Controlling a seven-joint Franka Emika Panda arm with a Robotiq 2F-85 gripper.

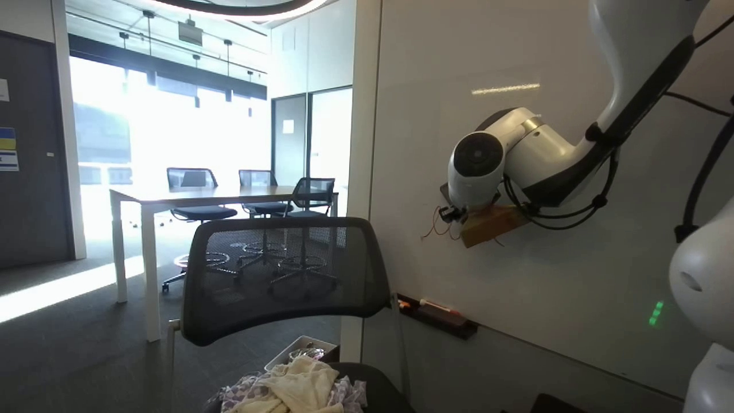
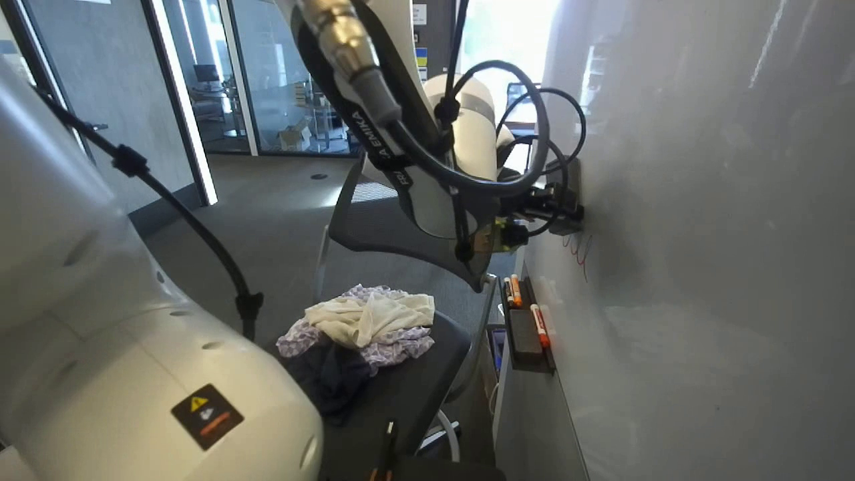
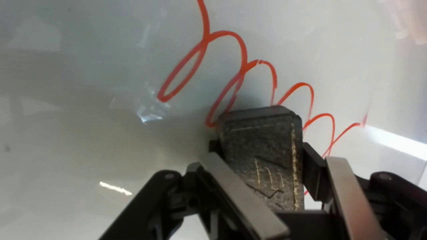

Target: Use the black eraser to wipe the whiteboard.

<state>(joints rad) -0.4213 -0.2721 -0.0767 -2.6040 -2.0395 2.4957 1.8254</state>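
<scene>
For a clean wipe, the dark oblong eraser (image 3: 260,146) is probably best pressed flat and swept along the looping red scribble (image 3: 206,38) on the glossy grey-white whiteboard (image 3: 73,140). It's pinched in the black two-finger gripper (image 3: 263,156), parted just eraser-wide, over the scribble; whiteboard contact can't be told tbh.

In an exterior view, the white arm (image 2: 113,280) bears a dark label (image 2: 208,417) at eight o'clock, gold-toned connector (image 2: 349,40) at eleven.

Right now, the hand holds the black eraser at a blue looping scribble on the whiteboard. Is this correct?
The colour is wrong: the wrist view shows a red looping scribble on the whiteboard. The hand does hold the black eraser there.
</scene>
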